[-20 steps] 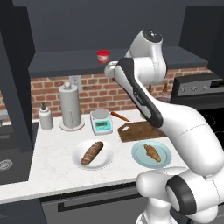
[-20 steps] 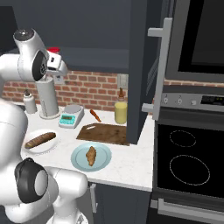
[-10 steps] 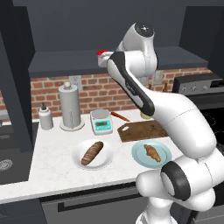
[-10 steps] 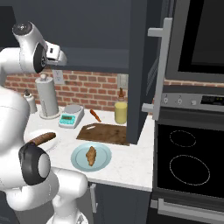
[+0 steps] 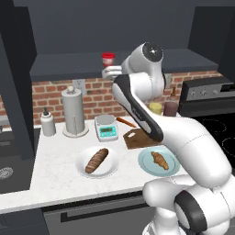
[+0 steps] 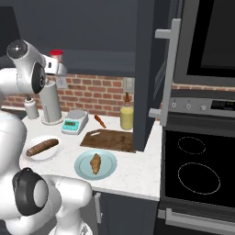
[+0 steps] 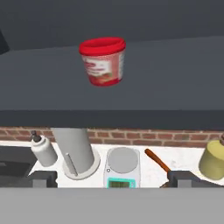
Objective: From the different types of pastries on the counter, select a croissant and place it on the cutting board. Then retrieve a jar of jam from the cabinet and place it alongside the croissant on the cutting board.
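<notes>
Croissant (image 5: pixel 158 160) on blue plate (image 5: pixel 146 168) near tabletop (image 5: pixel 50 174) front edge, not yet on bare cutting board (image 6: pixel 110 139). Jar of jam (image 7: pixel 103 61) on cabinet shelf (image 7: pixel 175 87), ungrasped; gripper (image 7: pixel 112 178) raised before it, jaws spread wide. Both placements outstanding.

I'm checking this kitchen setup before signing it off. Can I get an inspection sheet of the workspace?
Surface: white counter, marbled, dark front below.
Job's things: croissant lies on the blue plate, not on the cutting board, which is bare. Jar of jam stands on the dark cabinet shelf.
Clutter: loaf on a white plate, scale, paper towel roll, white bottle, carrot, yellow canister.
Grippers: tool open, raised before the shelf, holding nothing.
Cables: nothing seen.
Surroundings: brick backsplash, oven, stovetop.
</notes>
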